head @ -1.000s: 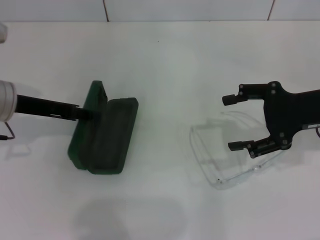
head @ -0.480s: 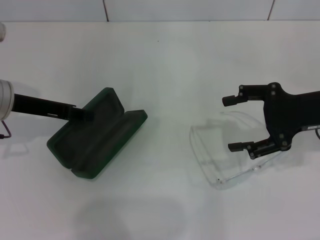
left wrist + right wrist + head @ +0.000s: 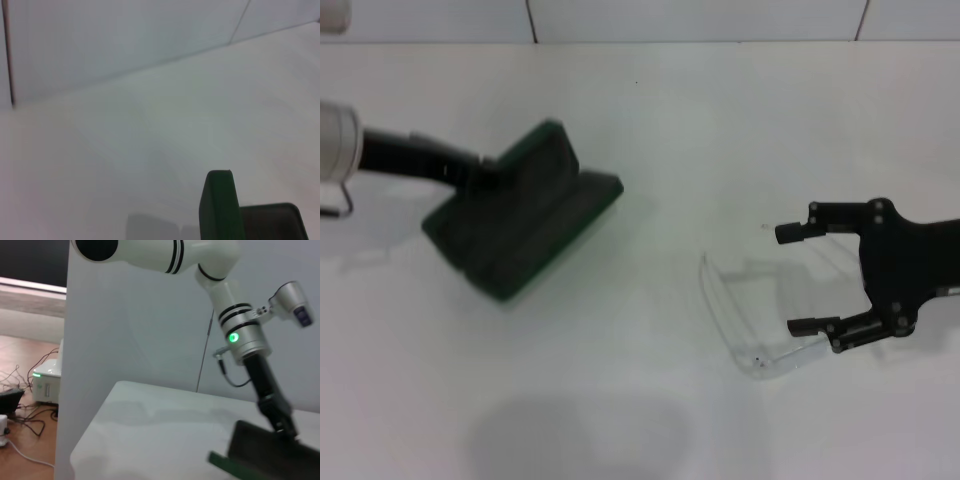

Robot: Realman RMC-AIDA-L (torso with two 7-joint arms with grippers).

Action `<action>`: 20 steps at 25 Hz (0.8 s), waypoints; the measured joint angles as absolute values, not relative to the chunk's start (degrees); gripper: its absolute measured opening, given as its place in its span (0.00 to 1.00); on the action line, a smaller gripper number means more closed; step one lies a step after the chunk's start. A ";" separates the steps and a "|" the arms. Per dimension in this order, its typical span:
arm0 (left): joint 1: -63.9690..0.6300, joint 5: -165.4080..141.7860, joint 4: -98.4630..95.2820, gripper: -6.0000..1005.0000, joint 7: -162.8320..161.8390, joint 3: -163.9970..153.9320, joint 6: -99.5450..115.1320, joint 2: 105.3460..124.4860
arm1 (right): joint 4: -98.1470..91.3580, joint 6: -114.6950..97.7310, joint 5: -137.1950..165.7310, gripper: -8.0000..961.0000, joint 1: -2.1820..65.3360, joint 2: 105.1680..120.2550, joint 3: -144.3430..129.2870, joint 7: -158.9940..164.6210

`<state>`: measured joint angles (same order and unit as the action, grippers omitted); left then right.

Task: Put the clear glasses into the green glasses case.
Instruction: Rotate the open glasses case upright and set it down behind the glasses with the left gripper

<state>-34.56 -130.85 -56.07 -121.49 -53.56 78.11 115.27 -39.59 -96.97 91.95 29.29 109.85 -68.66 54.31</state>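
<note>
While the head view looks down on the white counter, the green glasses case sits open on the robot's left, lid tilted back, with the left gripper at the lid's far edge; I can't tell from here how its fingers stand. Plenty of bare counter lies between the case and the clear glasses, well apart to the right. Those glasses are fully see-through, the one-piece lens facing the robot and the thin arms reaching back. The right gripper has its fingers spread wide, held above the glasses, pinching nothing. Open room runs all the way to the tiled wall behind.

Over to the left wrist view: just a dark green edge of the case standing upright, pale counter beyond, no fingers visible.

Right wrist view adds what the others miss: the counter's outer edge, wooden floor and cables below, and the left arm with a green light, reaching down to the case.
</note>
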 joint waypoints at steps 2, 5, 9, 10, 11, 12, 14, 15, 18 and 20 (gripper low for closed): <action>-36.98 -130.84 -54.63 0.22 -119.53 -53.62 76.37 114.84 | -40.22 -97.05 92.01 0.88 27.91 110.45 -68.68 54.31; -43.25 -131.21 -49.35 0.22 -116.22 -54.16 73.28 114.08 | -40.55 -97.10 93.21 0.88 26.61 111.35 -68.76 54.28; -49.17 -133.67 -44.43 0.22 -113.29 -58.91 68.54 114.75 | -40.12 -96.68 95.13 0.88 25.89 112.84 -68.71 53.44; -49.88 -134.35 -44.28 0.22 -112.59 -61.37 67.15 115.21 | -39.91 -96.54 95.50 0.88 25.56 113.15 -68.72 52.66; -50.44 -134.88 -44.22 0.22 -111.98 -63.73 66.08 115.76 | -39.78 -96.47 95.74 0.88 25.23 113.38 -68.69 52.05; -50.90 -135.26 -44.26 0.22 -111.48 -66.10 65.20 116.25 | -39.82 -96.47 96.02 0.88 24.62 113.63 -68.59 51.43; -51.73 -135.53 -44.81 0.22 -110.81 -71.19 63.88 117.43 | -39.96 -96.51 96.25 0.88 23.84 113.81 -68.52 50.92; -51.91 -135.56 -45.20 0.22 -110.67 -72.58 63.77 117.89 | -39.96 -96.55 96.30 0.88 23.64 113.84 -68.52 50.86; -52.31 -135.57 -46.12 0.23 -109.11 -75.22 63.83 119.10 | -39.62 -96.43 96.32 0.88 23.35 113.88 -68.52 50.75; -52.45 -135.59 -46.23 0.23 -108.04 -76.39 63.96 119.39 | -39.44 -96.14 96.33 0.88 23.17 113.90 -68.52 50.68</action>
<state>-52.45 -135.59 -46.23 -108.04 -76.39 63.96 119.39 -39.44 -96.14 96.33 23.17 113.90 -68.52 50.68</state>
